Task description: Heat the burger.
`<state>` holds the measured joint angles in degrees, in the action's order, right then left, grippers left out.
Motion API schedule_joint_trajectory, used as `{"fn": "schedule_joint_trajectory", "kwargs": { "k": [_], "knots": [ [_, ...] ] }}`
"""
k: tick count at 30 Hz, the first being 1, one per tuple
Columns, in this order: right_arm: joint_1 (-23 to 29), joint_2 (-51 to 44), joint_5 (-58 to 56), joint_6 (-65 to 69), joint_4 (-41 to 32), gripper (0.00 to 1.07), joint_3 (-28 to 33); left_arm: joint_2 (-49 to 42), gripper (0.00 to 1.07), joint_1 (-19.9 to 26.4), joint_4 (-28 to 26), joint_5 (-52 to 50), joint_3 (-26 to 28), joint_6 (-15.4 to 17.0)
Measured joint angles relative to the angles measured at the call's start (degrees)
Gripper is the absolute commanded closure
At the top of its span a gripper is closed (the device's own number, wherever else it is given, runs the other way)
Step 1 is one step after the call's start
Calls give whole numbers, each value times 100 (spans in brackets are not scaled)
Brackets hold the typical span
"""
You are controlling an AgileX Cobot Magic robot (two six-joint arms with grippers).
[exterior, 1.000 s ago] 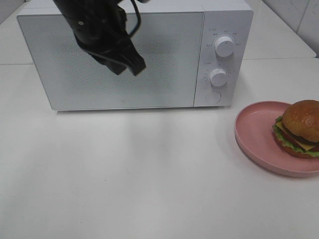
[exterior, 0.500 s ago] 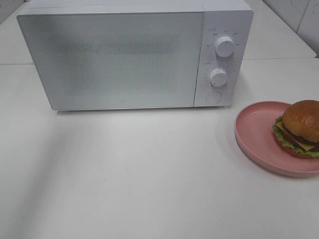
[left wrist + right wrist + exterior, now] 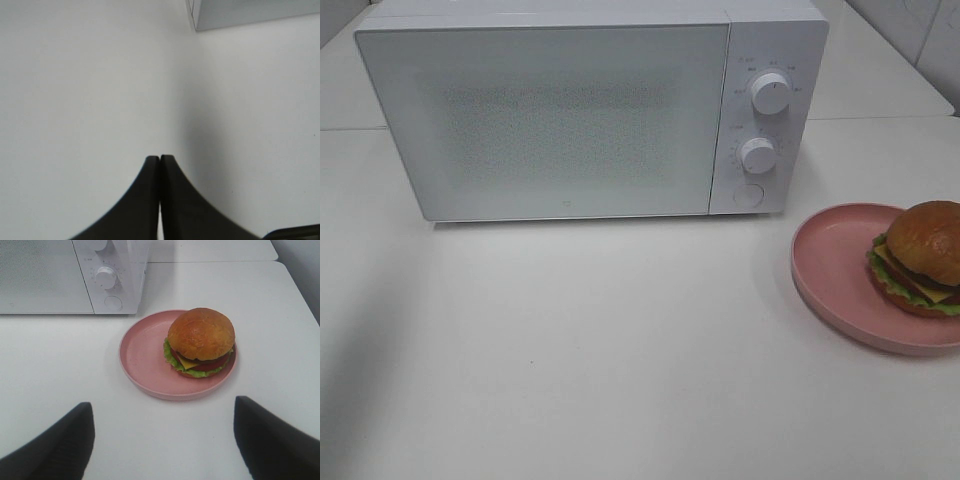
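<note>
Black fingers of the right gripper (image 3: 162, 440) are standing wide apart and gripping nothing, hovering over the white table (image 3: 55, 365) with the pink plate (image 3: 142, 352) lying ahead of them at twelve o'clock in the wrist view. The burger (image 3: 201, 342) is sitting on that plate, pushed toward its three o'clock side, upright with its glossy bun on top. Nothing is lying between the spread fingers and the plate. Beyond the plate, at about ten o'clock, the white microwave (image 3: 75, 275) is standing with its door closed, so the cavity is blocked off; its two knobs and round button are facing the plate.

Pressed together with nothing between them, the fingers of the left gripper (image 3: 159, 160) are hanging over bare table, with a corner of the microwave showing far ahead at one o'clock.

Seen from the high camera, the plate is sitting at four o'clock from the microwave (image 3: 590, 110), near but not touching it, and neither arm is appearing there.
</note>
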<state>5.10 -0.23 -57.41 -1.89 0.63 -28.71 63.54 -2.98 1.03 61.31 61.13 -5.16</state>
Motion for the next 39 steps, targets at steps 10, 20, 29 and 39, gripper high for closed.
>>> {"fn": "schedule_joint_trajectory", "kwargs": {
  "k": [10, 20, 29, 39],
  "knots": [
    [0, 0, 0, 0, 0, 34, 0, -2252, 106, 0, -34, -40, -1639, 97],
    [0, 0, 0, 0, 0, 34, 0, -4194, 106, 0, -40, 80, -2097, 97],
    [0, 0, 0, 0, 0, 34, 0, -5758, 106, 0, -178, 286, -2710, 97],
    [0, 0, 0, 6, 0, 34, 0, -6383, 106, 0, -309, 11, -3209, -355]
  ]
}}
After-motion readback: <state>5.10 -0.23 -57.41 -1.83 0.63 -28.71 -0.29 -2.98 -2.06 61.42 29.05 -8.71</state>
